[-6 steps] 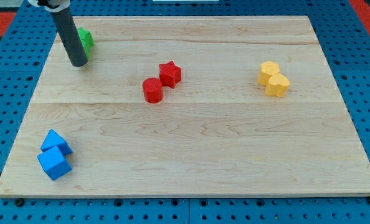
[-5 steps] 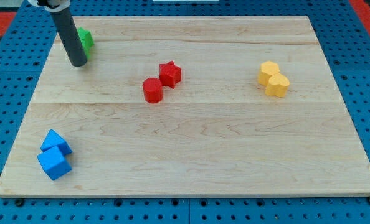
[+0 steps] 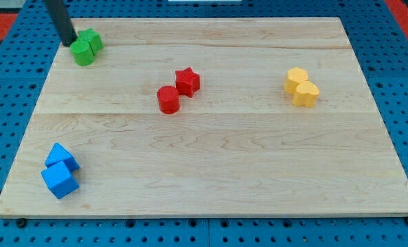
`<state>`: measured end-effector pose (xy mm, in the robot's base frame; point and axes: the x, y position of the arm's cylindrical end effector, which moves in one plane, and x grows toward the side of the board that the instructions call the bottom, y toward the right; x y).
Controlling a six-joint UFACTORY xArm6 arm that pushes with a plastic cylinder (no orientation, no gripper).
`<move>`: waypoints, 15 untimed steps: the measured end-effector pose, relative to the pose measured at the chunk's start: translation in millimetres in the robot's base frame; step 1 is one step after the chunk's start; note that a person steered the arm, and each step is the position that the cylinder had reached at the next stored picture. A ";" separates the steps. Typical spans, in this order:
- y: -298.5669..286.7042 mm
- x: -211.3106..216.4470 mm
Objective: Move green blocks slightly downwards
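Two green blocks sit together near the board's top left corner: a green cylinder-like block (image 3: 82, 53) in front and a second green block (image 3: 92, 40) touching it behind. My tip (image 3: 66, 42) is at the view's upper left, just left of the green pair and almost touching it. The rod rises out of the view's top.
A red star (image 3: 188, 81) and a red cylinder (image 3: 168, 99) sit near the board's middle. Two yellow blocks (image 3: 301, 87) sit at the right. Two blue blocks (image 3: 60, 171) sit at the bottom left. The wooden board (image 3: 224, 165) lies on a blue pegboard.
My tip has moved up and to the left, from in front of the green blocks to their upper left side. Both green blocks now show fully.
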<state>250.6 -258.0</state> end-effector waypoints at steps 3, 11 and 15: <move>37.0 -24.3; -9.5 78.8; -14.3 128.6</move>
<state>379.3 -272.3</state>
